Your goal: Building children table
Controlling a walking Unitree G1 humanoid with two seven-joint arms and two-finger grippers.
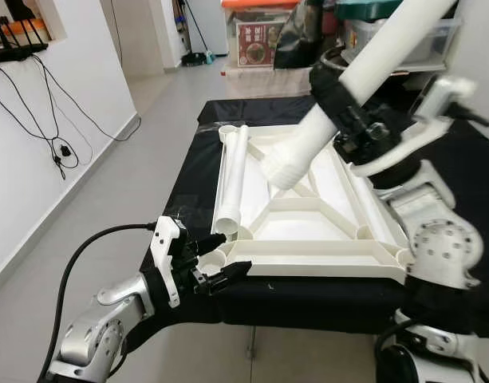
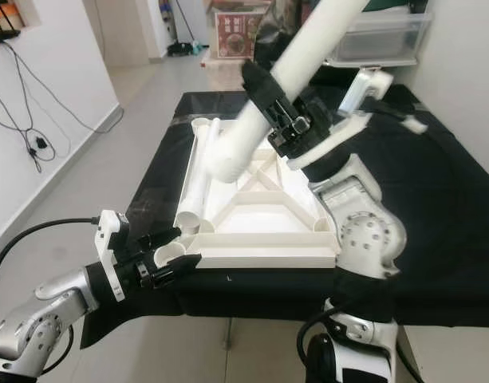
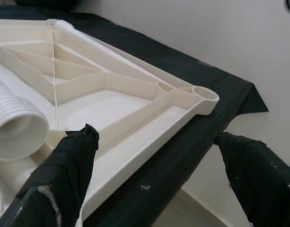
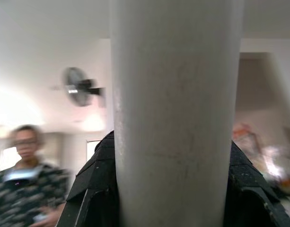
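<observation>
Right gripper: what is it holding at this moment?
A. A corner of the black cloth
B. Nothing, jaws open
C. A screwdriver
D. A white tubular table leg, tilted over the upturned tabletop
D. The right gripper is clamped around a white table leg that slants down with its threaded end over the upturned white tabletop; the right wrist view shows its black fingers on either side of the tube.

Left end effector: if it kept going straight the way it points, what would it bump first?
Probably the near edge of the upside-down white tabletop. The left end effector is open, one finger already over that edge, though depth is hard to judge.
</observation>
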